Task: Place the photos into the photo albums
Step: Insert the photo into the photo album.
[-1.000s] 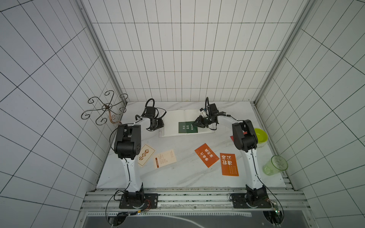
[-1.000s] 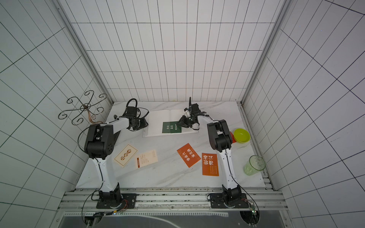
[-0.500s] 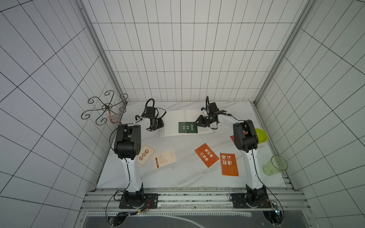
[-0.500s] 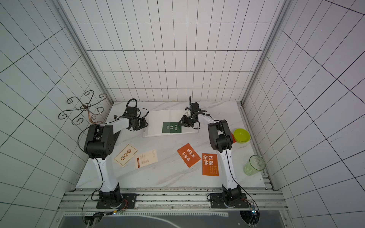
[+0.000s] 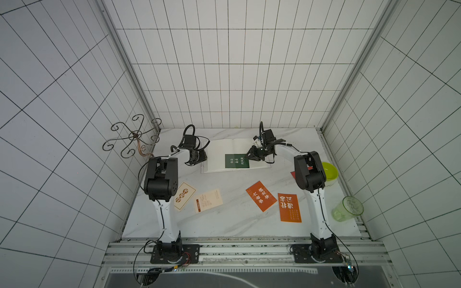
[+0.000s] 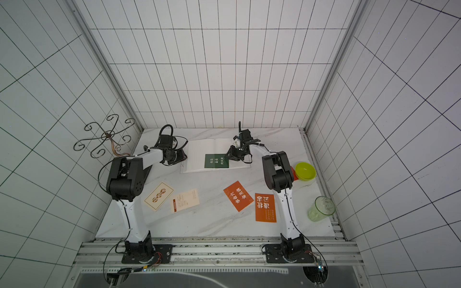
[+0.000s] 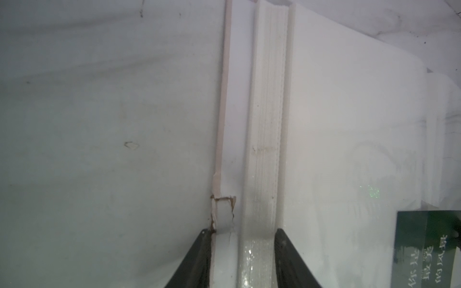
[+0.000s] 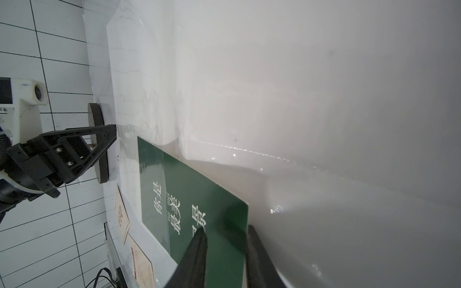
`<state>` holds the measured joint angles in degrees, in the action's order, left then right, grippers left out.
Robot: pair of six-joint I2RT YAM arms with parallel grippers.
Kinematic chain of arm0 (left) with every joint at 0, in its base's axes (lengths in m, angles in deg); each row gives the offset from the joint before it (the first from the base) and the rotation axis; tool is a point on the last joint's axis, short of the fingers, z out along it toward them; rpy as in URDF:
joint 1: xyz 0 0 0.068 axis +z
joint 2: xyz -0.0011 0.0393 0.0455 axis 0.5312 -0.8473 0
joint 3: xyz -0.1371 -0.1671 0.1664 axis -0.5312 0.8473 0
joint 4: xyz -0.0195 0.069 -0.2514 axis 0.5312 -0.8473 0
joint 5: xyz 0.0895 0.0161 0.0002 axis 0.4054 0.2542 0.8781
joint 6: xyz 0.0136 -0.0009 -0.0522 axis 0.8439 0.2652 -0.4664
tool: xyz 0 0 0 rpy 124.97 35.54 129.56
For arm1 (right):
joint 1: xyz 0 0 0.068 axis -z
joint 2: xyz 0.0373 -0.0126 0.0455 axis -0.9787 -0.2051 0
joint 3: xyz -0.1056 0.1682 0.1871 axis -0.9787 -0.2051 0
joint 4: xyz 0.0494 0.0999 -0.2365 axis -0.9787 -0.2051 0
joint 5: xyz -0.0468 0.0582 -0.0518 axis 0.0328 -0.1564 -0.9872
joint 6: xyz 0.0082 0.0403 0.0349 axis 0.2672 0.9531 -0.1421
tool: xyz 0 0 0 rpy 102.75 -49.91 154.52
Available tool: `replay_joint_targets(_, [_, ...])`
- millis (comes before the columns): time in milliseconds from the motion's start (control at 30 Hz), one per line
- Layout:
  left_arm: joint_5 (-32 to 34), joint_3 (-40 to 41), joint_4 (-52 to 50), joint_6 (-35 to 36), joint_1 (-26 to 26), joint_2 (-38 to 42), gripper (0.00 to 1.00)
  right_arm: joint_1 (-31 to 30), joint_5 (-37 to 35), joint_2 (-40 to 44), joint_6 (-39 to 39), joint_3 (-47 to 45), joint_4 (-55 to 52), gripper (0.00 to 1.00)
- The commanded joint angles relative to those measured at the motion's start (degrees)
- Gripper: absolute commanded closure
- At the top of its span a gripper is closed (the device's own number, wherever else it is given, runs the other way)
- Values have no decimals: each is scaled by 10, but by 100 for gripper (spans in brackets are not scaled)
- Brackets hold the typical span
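Quick status from my two arms. My left gripper (image 7: 243,230) is clamped on the left edge of the photo album (image 5: 219,154), with cover and page stack squeezed between the fingers, so that side is pinned down. The album lies open on the marble table (image 5: 237,224) near the back wall. The dark green card (image 5: 237,160) lies flat on the open pages across the centre fold, mostly on the right page, and a shiny clear sheet seems to cover part of it, though I can't say for sure. My right gripper (image 8: 225,228) is down at that card's right edge with the jaws partly apart. One fingertip is over the green face, the other just past the edge over the page, so it's not a pinch as far as I can see. The rest of the photos are out on the table in front of the album: two cream cards (image 5: 184,199) (image 5: 208,204) near my left arm, two orange cards (image 5: 261,195) (image 5: 289,207) near my right. A red card (image 6: 293,174) peeks out behind my right arm, just beside the green bowl (image 5: 329,170). There's also a green cup (image 5: 347,208) off to the right.
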<state>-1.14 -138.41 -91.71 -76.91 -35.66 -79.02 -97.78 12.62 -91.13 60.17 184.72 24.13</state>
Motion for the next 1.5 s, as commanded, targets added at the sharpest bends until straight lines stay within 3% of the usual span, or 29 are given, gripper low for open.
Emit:
replay_joint_targets(0, [-12,17,-15,-8,-1,-2,58,-17,19,-18,7,73,-7,71])
replay_joint_targets(1467, [-46,23,4,-34,0,0,58,-77,121,-75,158,92,150,68])
